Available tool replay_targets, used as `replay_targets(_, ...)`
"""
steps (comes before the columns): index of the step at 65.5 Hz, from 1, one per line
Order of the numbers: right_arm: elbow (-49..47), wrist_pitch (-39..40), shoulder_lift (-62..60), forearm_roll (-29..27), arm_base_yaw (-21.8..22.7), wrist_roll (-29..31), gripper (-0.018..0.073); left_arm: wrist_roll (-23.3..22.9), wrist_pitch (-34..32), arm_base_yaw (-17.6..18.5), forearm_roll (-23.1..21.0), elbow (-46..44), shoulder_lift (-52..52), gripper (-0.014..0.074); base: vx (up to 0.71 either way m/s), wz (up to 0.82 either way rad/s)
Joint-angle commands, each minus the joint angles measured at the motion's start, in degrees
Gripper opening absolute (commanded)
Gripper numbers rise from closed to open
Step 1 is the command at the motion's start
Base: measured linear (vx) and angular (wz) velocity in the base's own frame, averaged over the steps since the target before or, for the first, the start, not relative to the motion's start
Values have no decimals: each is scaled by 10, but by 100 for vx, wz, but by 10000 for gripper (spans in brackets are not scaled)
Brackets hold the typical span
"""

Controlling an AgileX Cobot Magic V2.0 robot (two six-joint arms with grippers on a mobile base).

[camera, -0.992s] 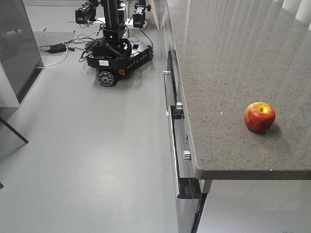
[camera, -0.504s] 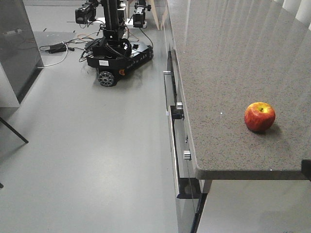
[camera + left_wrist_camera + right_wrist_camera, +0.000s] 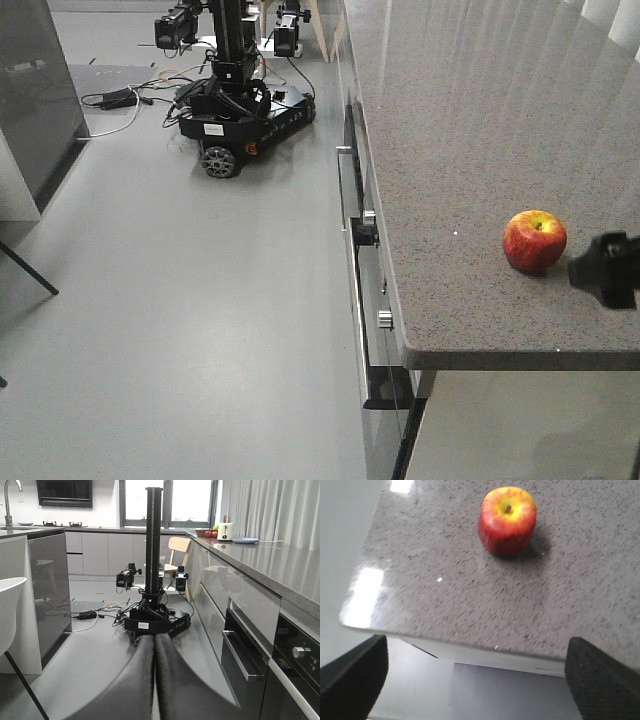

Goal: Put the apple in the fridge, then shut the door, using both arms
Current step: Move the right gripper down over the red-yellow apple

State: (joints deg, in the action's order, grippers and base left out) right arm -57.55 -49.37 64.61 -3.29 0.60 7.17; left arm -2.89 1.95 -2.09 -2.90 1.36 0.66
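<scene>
The apple (image 3: 534,240), red with a yellow top, stands alone on the grey speckled counter (image 3: 450,150) near its front edge. My right gripper (image 3: 605,268) shows as a black shape at the frame's right edge, just right of the apple and apart from it. In the right wrist view this gripper (image 3: 477,680) is open, its fingers (image 3: 355,675) spread wide beyond the counter's edge, with the apple (image 3: 508,520) ahead of them. My left gripper (image 3: 154,642) is shut on nothing, high over the floor. The fridge and its door are out of view.
A black wheeled robot (image 3: 235,100) with cables stands on the floor at the back. Drawer handles and oven knobs (image 3: 370,235) stick out along the counter front. A dark grey panel (image 3: 35,90) stands at the left. A thin black leg (image 3: 28,270) slants at the left edge.
My right gripper has come into the front view from the lower right and moved to just beside the apple. The apple has not moved.
</scene>
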Motion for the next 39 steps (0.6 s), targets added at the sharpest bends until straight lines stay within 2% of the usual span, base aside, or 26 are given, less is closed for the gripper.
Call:
replay_targets(1,-53,33,35,28,-1,-10,671,-4,-43,-2,-1,17,9,-6,0,0)
replay_targets(7,-92,33,87,44,-1,-17,669,-4,-43,-2,-1,17,9,-6,0,0)
replay_targets(23,-191,6,214,45,5,-20,668,-4,-43,-2,-1,17,9,-6,0,0)
replay_targets(39,-277,-28,317,2,38,-2,664,-4,-43,-2,-1,17,9,-6,0,0)
